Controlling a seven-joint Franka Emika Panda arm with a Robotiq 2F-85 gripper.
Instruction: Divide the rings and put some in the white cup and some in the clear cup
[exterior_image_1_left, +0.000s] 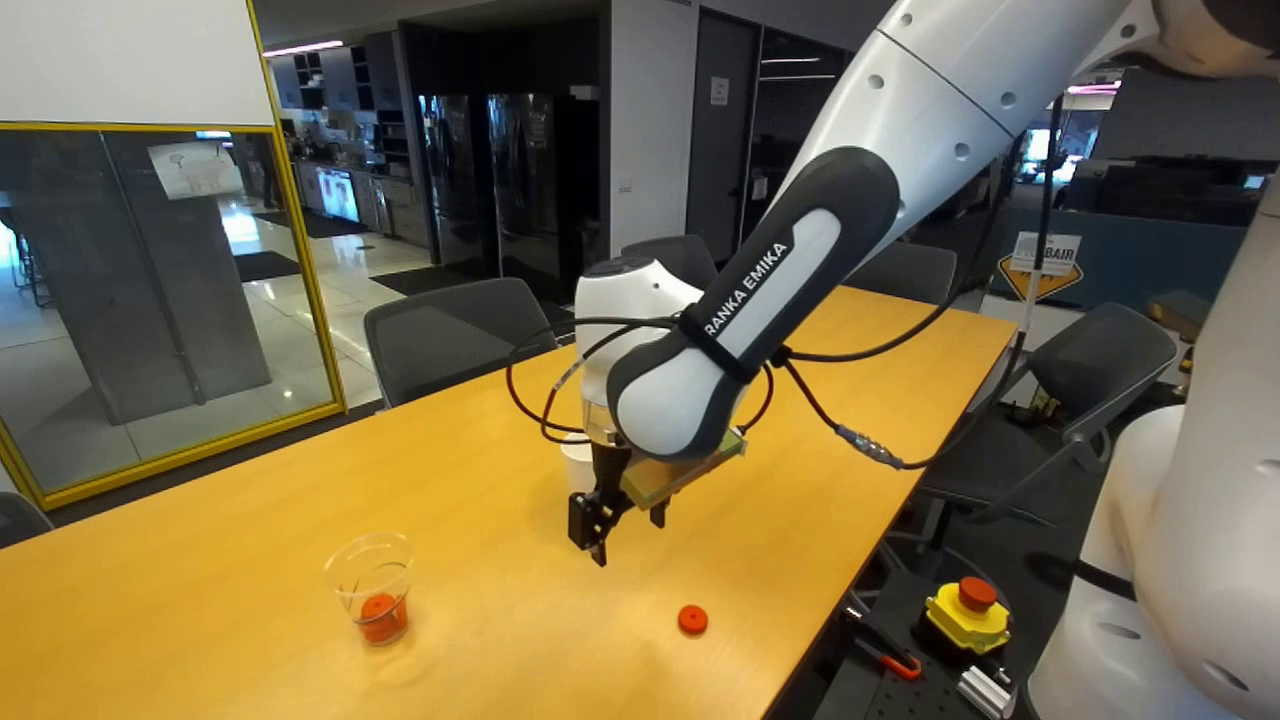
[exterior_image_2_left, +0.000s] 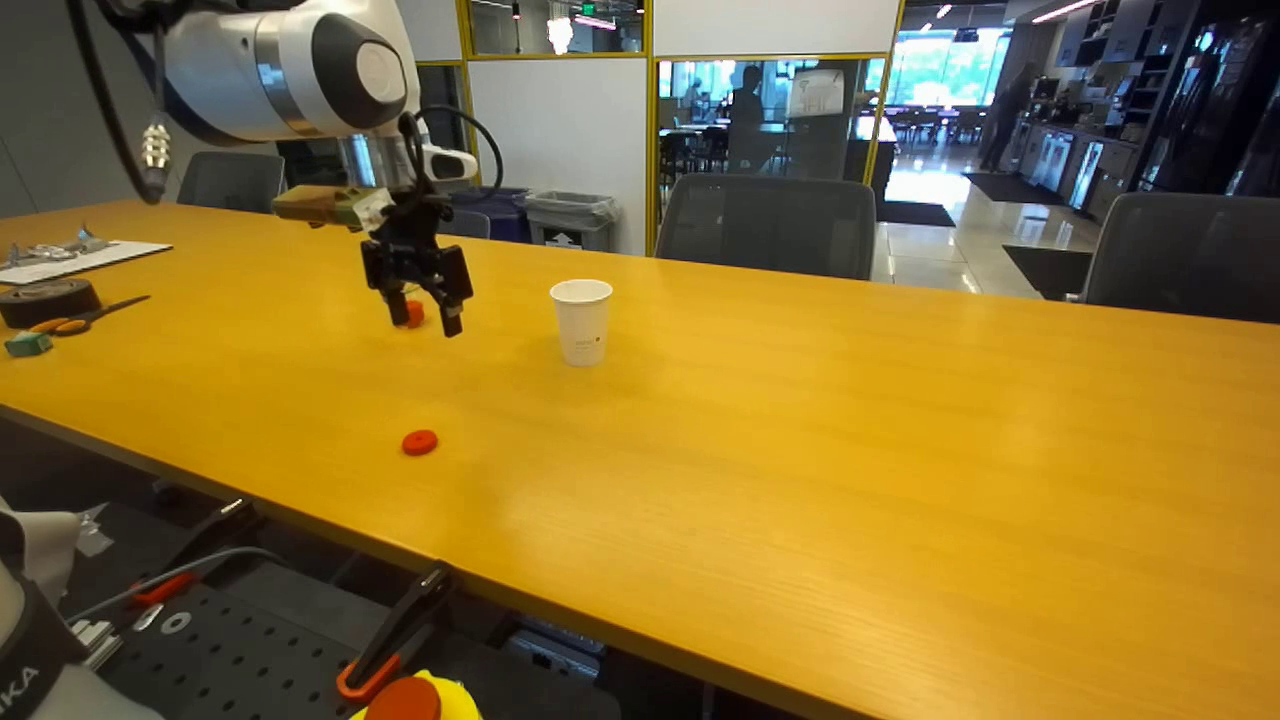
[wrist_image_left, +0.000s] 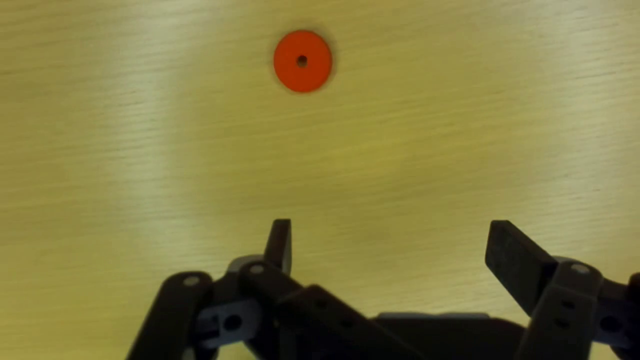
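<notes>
The tool (wrist_image_left: 389, 230) is suspended above the surface (exterior_image_2_left: 800, 450) and pointed downward, with its fingers set wide apart; in the wrist view, wood grain is seen through the gap. A loose red ring (wrist_image_left: 303, 76) is laid flat near the long edge beside the robot base (exterior_image_1_left: 1120, 650); in the wrist view it is located beyond the fingertips, outside the gap. The white cup (exterior_image_2_left: 583, 330) is stood upright between the two long edges, farther from the robot-side edge than the loose red ring; its floor is hidden in both exterior views. The clear cup (exterior_image_1_left: 365, 578) is likewise stood upright between the long edges, well apart from the white cup. Red rings (exterior_image_1_left: 381, 618) are contained at its bottom; their number cannot be told. Toward the surface corner seen at upper left in an exterior view, a black tape roll (exterior_image_2_left: 48, 302), scissors (exterior_image_2_left: 74, 327) and a green block (exterior_image_2_left: 28, 344) are laid. Beyond the robot-side edge, a red button on a yellow base (exterior_image_1_left: 968, 615) is located.
</notes>
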